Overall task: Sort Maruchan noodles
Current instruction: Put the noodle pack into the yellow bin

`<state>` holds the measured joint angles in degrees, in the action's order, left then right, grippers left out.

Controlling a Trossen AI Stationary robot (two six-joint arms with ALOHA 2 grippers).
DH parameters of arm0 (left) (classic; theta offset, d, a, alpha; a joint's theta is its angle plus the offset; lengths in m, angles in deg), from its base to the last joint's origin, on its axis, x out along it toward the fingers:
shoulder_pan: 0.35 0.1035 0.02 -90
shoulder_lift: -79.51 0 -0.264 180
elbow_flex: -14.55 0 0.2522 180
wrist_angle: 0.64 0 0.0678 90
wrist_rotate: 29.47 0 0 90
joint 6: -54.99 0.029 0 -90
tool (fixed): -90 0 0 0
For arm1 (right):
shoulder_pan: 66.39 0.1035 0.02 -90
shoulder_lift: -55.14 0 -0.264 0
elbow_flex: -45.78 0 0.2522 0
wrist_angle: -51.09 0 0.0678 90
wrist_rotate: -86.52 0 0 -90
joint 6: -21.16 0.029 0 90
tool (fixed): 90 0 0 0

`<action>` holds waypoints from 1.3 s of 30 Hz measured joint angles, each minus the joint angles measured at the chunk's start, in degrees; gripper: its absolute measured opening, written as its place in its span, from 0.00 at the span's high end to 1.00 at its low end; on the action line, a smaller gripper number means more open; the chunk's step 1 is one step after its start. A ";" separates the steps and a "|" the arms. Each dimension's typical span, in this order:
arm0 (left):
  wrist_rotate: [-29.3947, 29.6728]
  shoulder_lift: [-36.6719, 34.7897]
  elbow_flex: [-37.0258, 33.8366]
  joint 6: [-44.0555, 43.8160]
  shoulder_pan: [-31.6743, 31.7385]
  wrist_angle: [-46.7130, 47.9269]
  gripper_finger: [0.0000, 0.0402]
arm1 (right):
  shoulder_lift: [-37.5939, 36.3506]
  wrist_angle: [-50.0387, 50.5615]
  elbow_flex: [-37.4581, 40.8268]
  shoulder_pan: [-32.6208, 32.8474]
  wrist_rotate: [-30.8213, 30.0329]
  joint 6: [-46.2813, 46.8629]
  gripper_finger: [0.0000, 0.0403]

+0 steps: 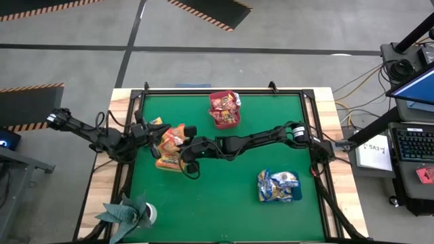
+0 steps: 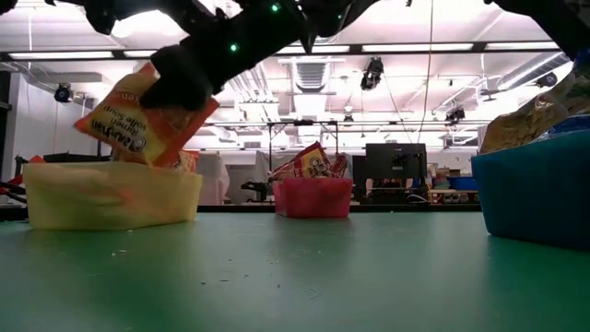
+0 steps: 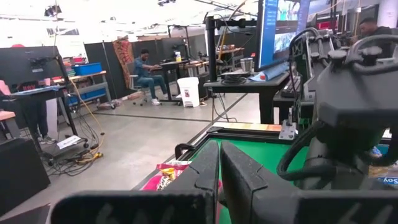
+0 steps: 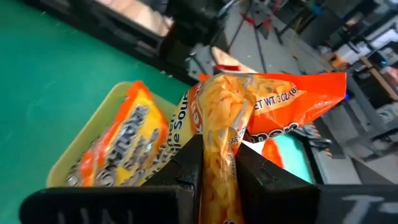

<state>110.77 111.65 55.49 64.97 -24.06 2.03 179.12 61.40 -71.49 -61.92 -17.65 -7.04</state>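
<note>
Closest to the right wrist camera, an orange packet [image 4: 231,134] stood pinched narrow between the right gripper [image 4: 217,163] fingers, its crinkled wrapper bulging above them. That gripper [image 1: 184,153] hung over the yellow-green tray [image 2: 111,195] at the table's left side, where more orange packets [image 4: 121,146] already lay. The left gripper [image 3: 219,171] waited just beside that tray, its fingers nearly together with nothing between them. By the look of the green mat [image 1: 224,203], sorting was almost done: the red tray [image 1: 224,112] near the far edge held dark red packets, the blue tray [image 1: 279,186] toward the right held blue-and-yellow ones, and no loose packet showed on the mat. What seemed left was dropping the held orange packet into its tray.
</note>
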 joint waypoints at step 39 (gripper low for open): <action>-7.38 12.23 1.15 -18.07 0.28 9.86 1.00 | -22.81 11.67 17.87 3.95 -0.95 12.81 0.98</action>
<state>103.38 123.88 56.64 46.90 -23.77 11.89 156.31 73.07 -53.62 -57.97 -18.61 5.78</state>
